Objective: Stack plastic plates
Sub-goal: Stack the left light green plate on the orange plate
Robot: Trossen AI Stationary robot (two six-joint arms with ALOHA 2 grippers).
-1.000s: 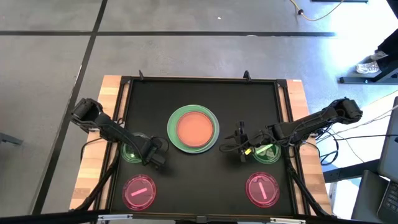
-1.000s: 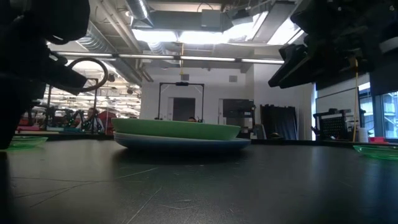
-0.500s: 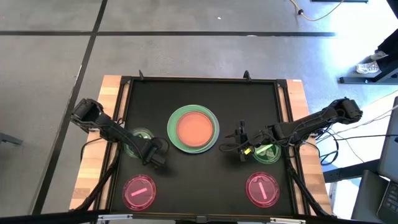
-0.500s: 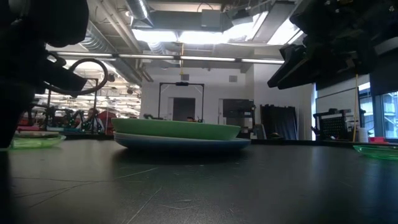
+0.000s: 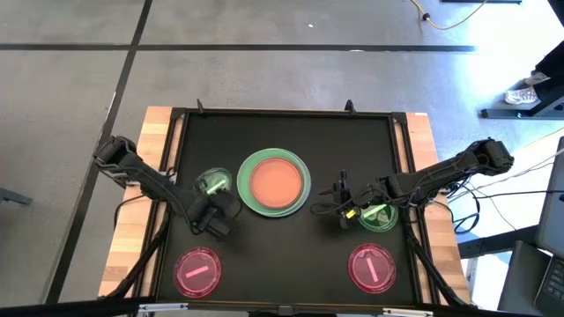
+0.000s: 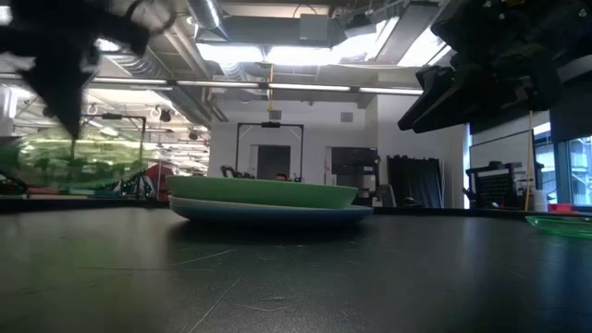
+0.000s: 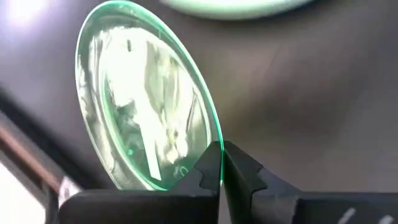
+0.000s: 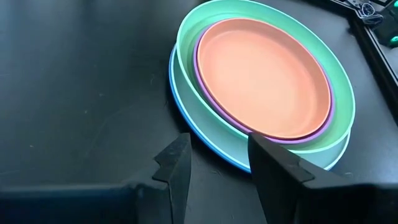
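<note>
One small clear green plate (image 5: 212,183) hangs by its rim from my left gripper (image 5: 214,210), fingers (image 7: 239,174) clamped on the edge, lifted clear of the black table (image 5: 282,242) just beside the central stack (image 5: 274,182). That stack shows orange (image 8: 264,78) on magenta (image 8: 205,84), green (image 8: 186,31) and blue (image 8: 180,81). Step in hand, as I judge it: carrying this plate to the stack. Next I must centre it above the orange plate, level it, lower, then release. My right gripper (image 5: 343,210) waits with its fingers apart beside a second small green plate (image 5: 381,216). Two pink plates (image 5: 198,270) (image 5: 373,268) lie near the front edge.
</note>
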